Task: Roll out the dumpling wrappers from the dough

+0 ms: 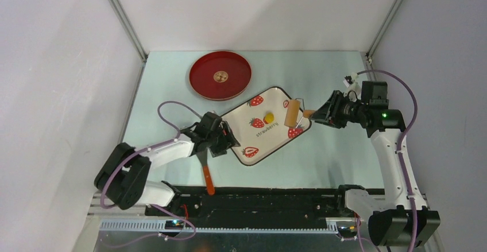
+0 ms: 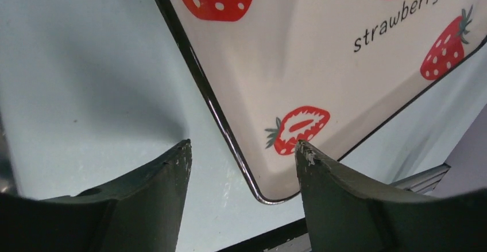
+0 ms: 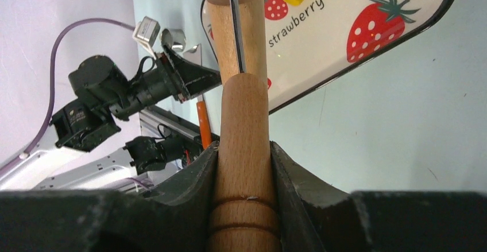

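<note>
Right end effector [image 3: 244, 146]: clamped on the handle of a wooden roller [image 3: 244, 108], and the wood fills the gap between the fingers. The roller head reaches over the right corner of the strawberry-print tray [image 1: 273, 142]; I cannot tell whether it rests on the rim. Left end effector [image 2: 242, 144]: fingers apart with nothing between them, straddling the tray's near corner. Contact with the rim is not discernible. Dough [image 1: 268, 117]: one small bright yellow lump near the tray's middle, just beside a printed strawberry, apart from the roller head and well apart from the left end effector. I see no flattened disc on the tray, so I judge rolling not yet begun. An orange-handled tool [image 1: 208, 180] lies on the table [image 1: 333, 154] toward its near edge, just beside the left arm. A red plate [image 1: 201, 84] sits toward the far-left corner, apart from the tray; the mark at its centre is too small to identify. Handling, as judgement: the dough looks soft, light and likely tacky, so it should deform under slight load and would smear if pinched. Best not to grip it at all but to press it from above with the roller. The glossy tray may slide, and bracing its near corner seems prudent.
</note>
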Action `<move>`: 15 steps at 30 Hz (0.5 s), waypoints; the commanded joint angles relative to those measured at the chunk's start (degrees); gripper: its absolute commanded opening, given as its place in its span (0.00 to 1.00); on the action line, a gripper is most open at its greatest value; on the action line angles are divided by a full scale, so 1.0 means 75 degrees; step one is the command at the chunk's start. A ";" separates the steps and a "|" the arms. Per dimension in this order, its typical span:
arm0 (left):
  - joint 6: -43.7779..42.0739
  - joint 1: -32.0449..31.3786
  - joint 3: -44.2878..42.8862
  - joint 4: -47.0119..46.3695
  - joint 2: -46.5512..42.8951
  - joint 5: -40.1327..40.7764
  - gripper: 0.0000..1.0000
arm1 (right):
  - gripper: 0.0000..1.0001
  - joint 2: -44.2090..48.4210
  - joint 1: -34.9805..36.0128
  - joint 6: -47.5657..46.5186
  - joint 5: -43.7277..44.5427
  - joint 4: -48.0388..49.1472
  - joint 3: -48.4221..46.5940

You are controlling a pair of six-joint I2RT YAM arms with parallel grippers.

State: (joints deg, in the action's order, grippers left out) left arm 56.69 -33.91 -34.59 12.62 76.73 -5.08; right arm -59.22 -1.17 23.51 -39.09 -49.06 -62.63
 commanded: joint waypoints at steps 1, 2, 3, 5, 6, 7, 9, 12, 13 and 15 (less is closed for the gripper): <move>0.0428 0.0150 0.0077 -0.0875 0.0424 -0.0363 0.65 | 0.00 0.0048 -0.0081 -0.0342 -0.0604 -0.0022 -0.0082; 0.0414 0.0174 0.0088 -0.1056 0.0636 -0.0394 0.55 | 0.00 0.0022 -0.0088 -0.0368 -0.0631 -0.0022 -0.0085; 0.0367 0.0191 0.0103 -0.1112 0.0746 -0.0443 0.51 | 0.00 -0.0002 -0.0089 -0.0392 -0.0645 -0.0030 -0.0077; 0.0222 0.0208 0.0131 -0.1210 0.1042 -0.0454 0.37 | 0.00 -0.0062 -0.0090 -0.0452 -0.0698 -0.0039 -0.0081; 0.0158 0.0200 0.0145 -0.1231 0.1180 -0.0422 0.29 | 0.00 -0.0093 -0.0099 -0.0492 -0.0757 -0.0043 -0.0082; 0.0052 0.0199 0.0193 -0.1221 0.1282 -0.0371 0.27 | 0.00 -0.0125 -0.0101 -0.0543 -0.0784 -0.0050 -0.0079; -0.0119 0.0203 0.0261 -0.1181 0.1338 -0.0275 0.23 | 0.00 -0.0144 -0.0102 -0.0609 -0.0823 -0.0065 -0.0080; -0.0337 0.0212 0.0343 -0.1139 0.1302 -0.0240 0.11 | 0.00 -0.0178 -0.0108 -0.0708 -0.0790 -0.0096 -0.0079; -0.0494 0.0201 0.0354 -0.1061 0.1257 -0.0229 0.05 | 0.00 -0.0204 -0.0112 -0.0755 -0.0759 -0.0100 -0.0083; -0.0836 0.0204 0.0319 -0.0917 0.1150 -0.0211 0.01 | 0.00 -0.0246 -0.0113 -0.0834 -0.0712 -0.0128 -0.0076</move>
State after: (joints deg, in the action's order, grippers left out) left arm 58.17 -32.36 -33.85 1.72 85.01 -8.71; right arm -61.04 -1.65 19.31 -41.98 -50.96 -62.63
